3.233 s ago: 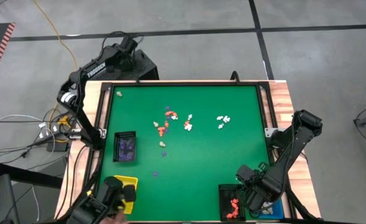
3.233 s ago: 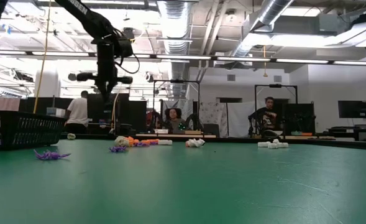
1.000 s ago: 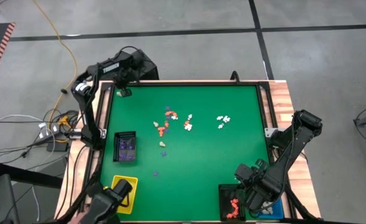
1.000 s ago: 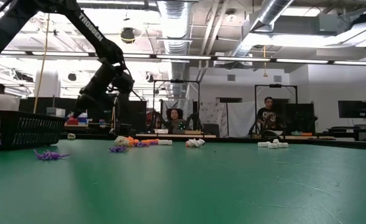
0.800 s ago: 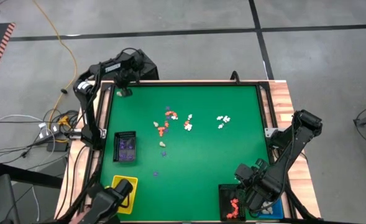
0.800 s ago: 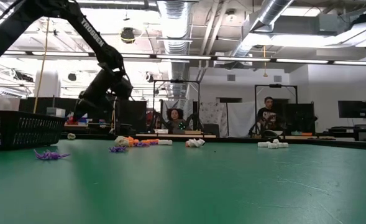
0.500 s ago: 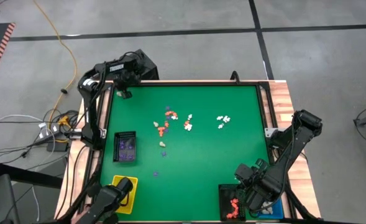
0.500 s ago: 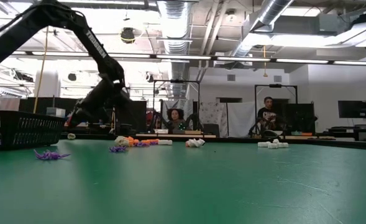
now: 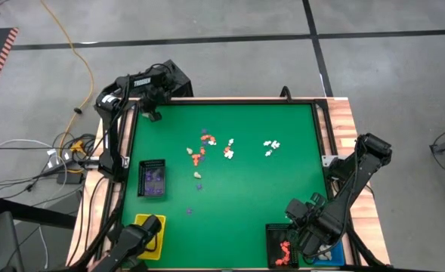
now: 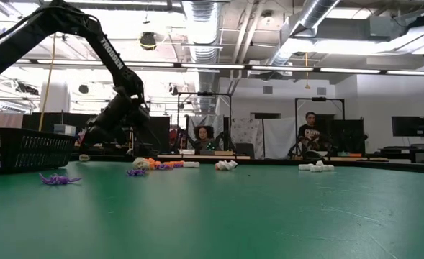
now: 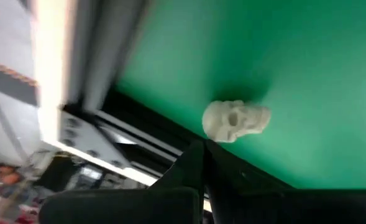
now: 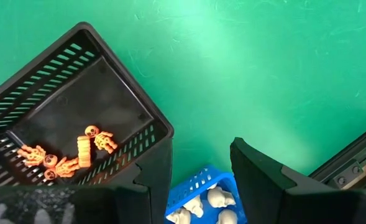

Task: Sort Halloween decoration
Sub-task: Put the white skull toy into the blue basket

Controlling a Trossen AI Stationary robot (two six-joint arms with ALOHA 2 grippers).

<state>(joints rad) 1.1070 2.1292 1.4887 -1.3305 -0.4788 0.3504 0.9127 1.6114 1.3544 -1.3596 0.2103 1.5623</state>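
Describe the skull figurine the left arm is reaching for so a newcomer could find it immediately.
On the green table, go to the far left corner, where the left pincer, shut, hovers. The cream skull lies alone on the mat beside the black edge rail, far from the mixed cluster mid-table.

Worktop (image 9: 245, 189) mat plain green w/ black frame, light wood edges; floor grey w/ dark lines; yellow cable (image 9: 69, 45) on floor. Figurines: orange-red cluster (image 9: 199, 156) mid-mat; white ones (image 9: 270, 144) to its side; purple bits (image 10: 59, 178) nr black mesh tray (image 9: 152, 179), purple pieces inside; cream-beige skull (image 11: 235, 121) on green by the black frame. Yellow tray (image 9: 156, 230) plain; second black tray (image 12: 77, 112) w/ slotted walls holds orange skeletons (image 12: 89, 146); blue tray (image 12: 204, 199) holds cream skulls. Both arms dark; right hand (image 12: 198, 171) black fingers; left hand (image 11: 198, 177) black.
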